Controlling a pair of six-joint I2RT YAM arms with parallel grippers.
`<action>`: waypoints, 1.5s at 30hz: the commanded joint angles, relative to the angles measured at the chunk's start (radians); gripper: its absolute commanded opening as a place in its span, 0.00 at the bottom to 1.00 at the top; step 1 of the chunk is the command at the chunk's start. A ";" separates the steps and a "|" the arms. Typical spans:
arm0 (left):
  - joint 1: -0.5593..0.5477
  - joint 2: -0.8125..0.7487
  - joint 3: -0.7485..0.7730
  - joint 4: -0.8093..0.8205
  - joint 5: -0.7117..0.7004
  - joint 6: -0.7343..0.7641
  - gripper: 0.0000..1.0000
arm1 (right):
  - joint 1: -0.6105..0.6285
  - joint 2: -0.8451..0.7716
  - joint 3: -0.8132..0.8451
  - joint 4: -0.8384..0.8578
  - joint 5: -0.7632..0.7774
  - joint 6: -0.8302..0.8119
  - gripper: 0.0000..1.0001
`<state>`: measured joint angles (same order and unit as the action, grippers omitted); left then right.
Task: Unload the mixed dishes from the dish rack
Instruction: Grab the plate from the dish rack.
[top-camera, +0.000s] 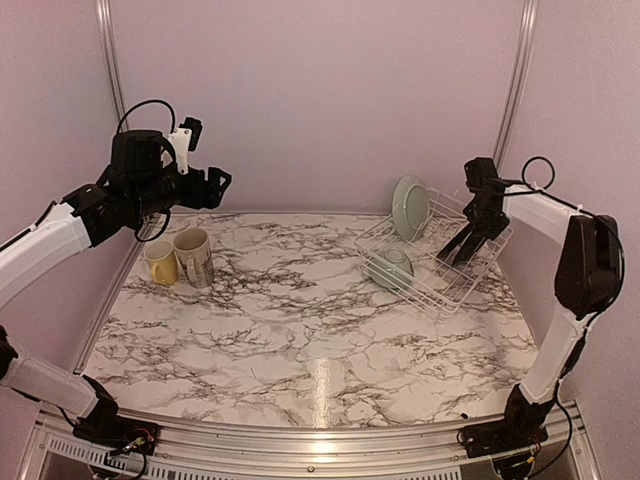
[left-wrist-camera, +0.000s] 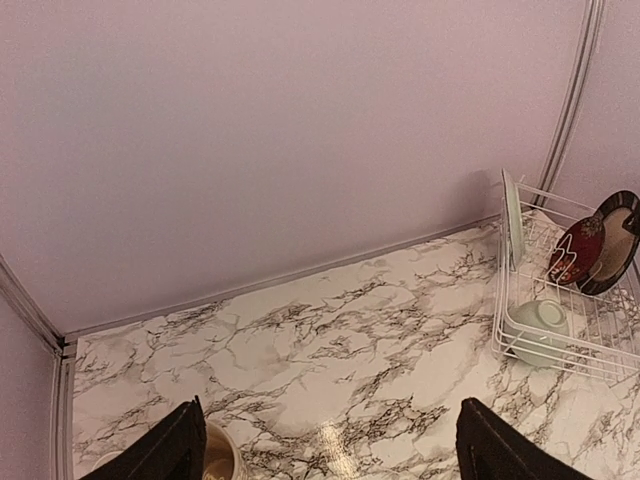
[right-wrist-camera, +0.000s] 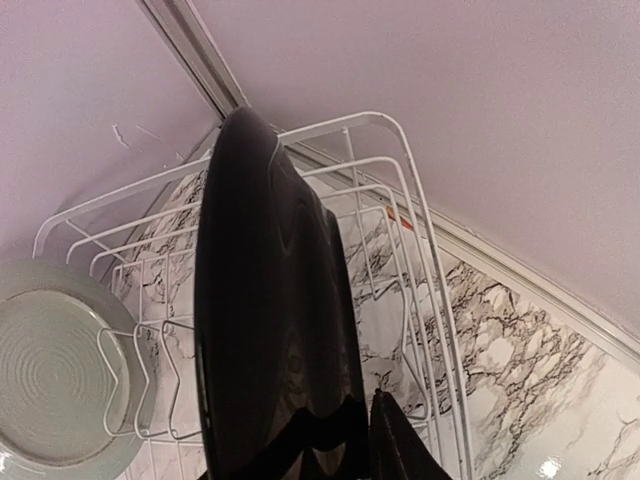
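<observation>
The white wire dish rack (top-camera: 447, 290) stands at the right of the marble table. A pale-green plate (top-camera: 410, 207) stands upright in it, and a pale-green bowl (top-camera: 390, 265) lies at its near-left corner. My right gripper (top-camera: 460, 248) reaches down into the rack. In the right wrist view its jaws (right-wrist-camera: 365, 410) close on the rim of the dark plate (right-wrist-camera: 270, 290), which shows its dark back and stands in the rack's slots. My left gripper (top-camera: 220, 182) hangs open, high above the yellow mug (top-camera: 160, 262) and the cream printed mug (top-camera: 193, 257).
Both mugs stand on the table at the far left, close to the wall rail. In the left wrist view the rack (left-wrist-camera: 560, 345) sits far to the right, with the green plate (left-wrist-camera: 513, 215), red plate, dark plate and bowl (left-wrist-camera: 540, 325) inside. Pink walls enclose the table.
</observation>
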<state>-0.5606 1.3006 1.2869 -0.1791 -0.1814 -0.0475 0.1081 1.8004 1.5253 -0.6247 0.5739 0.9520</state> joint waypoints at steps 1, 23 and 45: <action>0.009 -0.029 -0.014 0.019 0.003 0.001 0.89 | -0.003 0.004 0.034 -0.055 0.004 0.084 0.27; 0.016 -0.032 -0.015 0.020 0.021 -0.011 0.89 | 0.027 -0.110 0.064 -0.022 0.113 -0.029 0.00; 0.019 -0.047 -0.021 0.020 0.000 -0.014 0.89 | 0.149 0.007 0.336 -0.340 0.462 -0.161 0.00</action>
<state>-0.5468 1.2736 1.2766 -0.1776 -0.1711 -0.0559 0.2146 1.8618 1.7897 -1.0080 0.8890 0.7830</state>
